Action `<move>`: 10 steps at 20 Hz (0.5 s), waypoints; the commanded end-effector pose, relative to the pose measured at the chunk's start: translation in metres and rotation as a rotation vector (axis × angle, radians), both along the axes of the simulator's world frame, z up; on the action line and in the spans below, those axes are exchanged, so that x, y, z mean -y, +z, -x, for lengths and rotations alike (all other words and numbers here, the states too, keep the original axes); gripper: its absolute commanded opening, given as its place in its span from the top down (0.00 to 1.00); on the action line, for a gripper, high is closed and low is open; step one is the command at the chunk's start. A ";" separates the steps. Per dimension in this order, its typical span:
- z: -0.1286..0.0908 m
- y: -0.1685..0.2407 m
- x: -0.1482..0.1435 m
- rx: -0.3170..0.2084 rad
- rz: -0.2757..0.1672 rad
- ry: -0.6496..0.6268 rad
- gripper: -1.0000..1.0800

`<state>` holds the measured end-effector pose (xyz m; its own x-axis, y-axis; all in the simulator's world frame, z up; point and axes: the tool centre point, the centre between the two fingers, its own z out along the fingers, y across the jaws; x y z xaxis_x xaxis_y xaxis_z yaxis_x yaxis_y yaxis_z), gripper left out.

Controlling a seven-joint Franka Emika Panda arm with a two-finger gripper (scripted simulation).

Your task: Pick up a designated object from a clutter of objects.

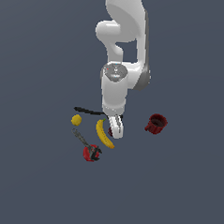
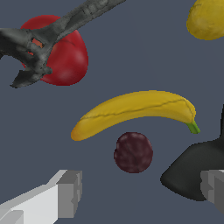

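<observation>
The designated object, a small dark maroon bumpy fruit [image 2: 133,152], lies on the floor beside the inner curve of a yellow banana [image 2: 135,109]. My gripper [image 2: 140,192] is open, with one grey finger [image 2: 65,194] on each side and nothing between them. The fruit sits just ahead of the gap between the fingers in the wrist view. In the exterior view the gripper [image 1: 115,128] hangs low, right beside the banana [image 1: 104,134], and its fingers mostly hide the fruit. The other objects of the clutter lie around it.
A dark grey tool [image 1: 91,151] and a round red fruit lie past the banana. A yellow lemon [image 1: 76,119] and a black spatula [image 1: 88,111] are on the exterior view's left, and the spatula's blade [image 2: 192,175] reaches close to one finger. A red mug [image 1: 156,123] stands apart on the exterior view's right.
</observation>
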<state>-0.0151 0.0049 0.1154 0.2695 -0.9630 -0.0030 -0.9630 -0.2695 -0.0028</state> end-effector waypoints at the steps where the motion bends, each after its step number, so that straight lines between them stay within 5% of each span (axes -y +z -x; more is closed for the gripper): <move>1: 0.003 -0.009 -0.002 0.000 0.001 -0.059 0.04; 10: 0.010 -0.031 -0.006 -0.002 0.003 -0.199 0.04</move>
<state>-0.0245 0.0108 0.0873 0.0938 -0.9956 -0.0012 -0.9956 -0.0938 -0.0001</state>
